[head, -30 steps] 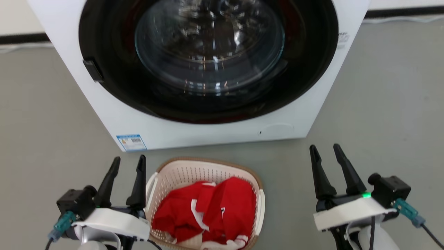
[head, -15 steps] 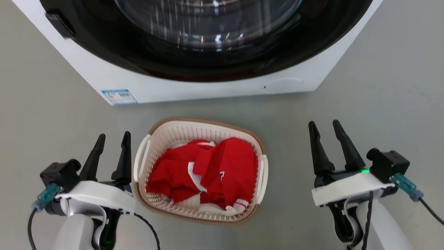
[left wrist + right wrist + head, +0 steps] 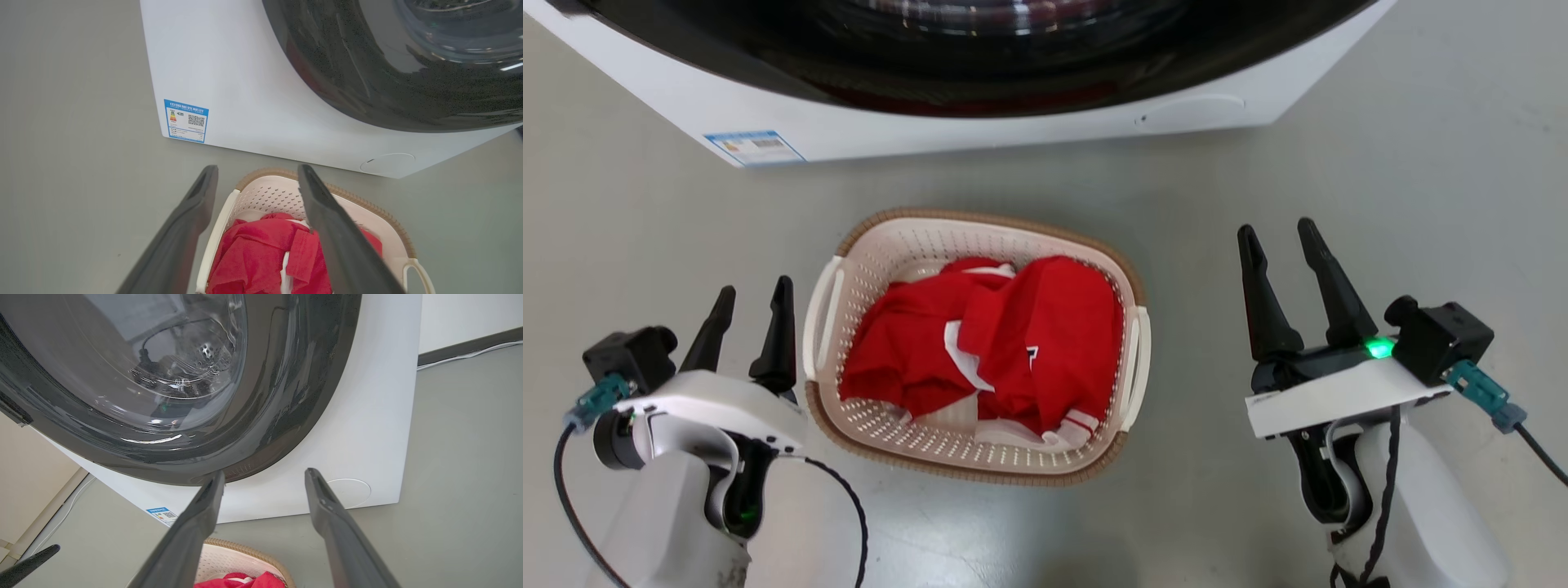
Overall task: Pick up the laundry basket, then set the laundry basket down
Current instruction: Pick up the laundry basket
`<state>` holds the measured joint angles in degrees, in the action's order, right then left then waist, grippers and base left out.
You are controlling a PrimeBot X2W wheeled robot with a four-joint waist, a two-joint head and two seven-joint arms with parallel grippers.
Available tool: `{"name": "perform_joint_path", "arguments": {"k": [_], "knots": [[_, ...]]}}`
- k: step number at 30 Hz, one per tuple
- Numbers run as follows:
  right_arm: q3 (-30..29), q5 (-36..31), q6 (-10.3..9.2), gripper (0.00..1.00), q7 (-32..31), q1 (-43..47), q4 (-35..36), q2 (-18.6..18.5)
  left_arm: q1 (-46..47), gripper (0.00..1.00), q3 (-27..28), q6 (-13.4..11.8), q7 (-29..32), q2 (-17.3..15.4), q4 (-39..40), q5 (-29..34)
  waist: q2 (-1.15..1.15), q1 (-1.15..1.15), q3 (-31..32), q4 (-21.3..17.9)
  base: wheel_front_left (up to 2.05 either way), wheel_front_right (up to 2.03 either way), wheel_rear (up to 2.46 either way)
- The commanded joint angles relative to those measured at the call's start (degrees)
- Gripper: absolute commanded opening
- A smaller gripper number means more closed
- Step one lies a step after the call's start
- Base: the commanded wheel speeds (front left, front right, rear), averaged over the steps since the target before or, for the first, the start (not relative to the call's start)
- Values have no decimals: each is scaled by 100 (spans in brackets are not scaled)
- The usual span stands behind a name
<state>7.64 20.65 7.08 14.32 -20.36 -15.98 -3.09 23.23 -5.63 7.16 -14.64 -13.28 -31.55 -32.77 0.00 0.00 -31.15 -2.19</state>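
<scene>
Left hand (image 3: 756, 287): 2 fingers spread wide, nothing between them. Right hand (image 3: 1276, 229): same, wide and empty. Left hand sits just beside the left handle (image 3: 818, 318) of the laundry basket (image 3: 980, 219). Its inner finger is close to the rim, and contact is not evident. In the left wrist view that handle lines up in the gap between the 2 fingers, so the hand looks roughly aimed. Right hand stands well apart from the right handle (image 3: 1137, 367), with bare floor (image 3: 1421, 163) between them, and it points toward the washer (image 3: 980, 139) rather than the basket. Basket rests on the floor between both hands, just in front of the washer and apart from it, with red clothes (image 3: 996, 343) heaped inside. Step in hand, as judged: the reach for the handles. To do it well, bring the right hand inward and down until its fingers straddle its handle, and settle the left the same way. Close both together and lift level so the load does not slide. Keep the far rim off the washer front.
</scene>
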Motion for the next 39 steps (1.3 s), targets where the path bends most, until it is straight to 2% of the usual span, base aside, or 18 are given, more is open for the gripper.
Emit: {"name": "perform_joint_path", "arguments": {"k": [1,6,11,28,39], "knots": [[152,-34,41,100,68,-61,191,21,199,100,125,33,-36,-210,-18,-68,0,0,-196,-48,0,0,0],[204,-32,41,100,68,-175,340,21,503,100,-59,33,-36,-358,-521,-239,0,0,-501,-105,0,0,0],[247,-27,41,100,68,-277,490,21,761,100,-485,33,-36,-538,-927,-383,0,0,-785,-170,0,0,0],[279,-97,41,100,68,-564,834,21,1749,100,-1505,33,-36,-1098,-1865,-1060,0,0,-1715,-413,0,0,0],[330,-49,41,100,68,-594,907,21,2163,100,-2415,33,-36,-1277,-2375,-1580,0,0,-1994,-528,0,0,0]]}}
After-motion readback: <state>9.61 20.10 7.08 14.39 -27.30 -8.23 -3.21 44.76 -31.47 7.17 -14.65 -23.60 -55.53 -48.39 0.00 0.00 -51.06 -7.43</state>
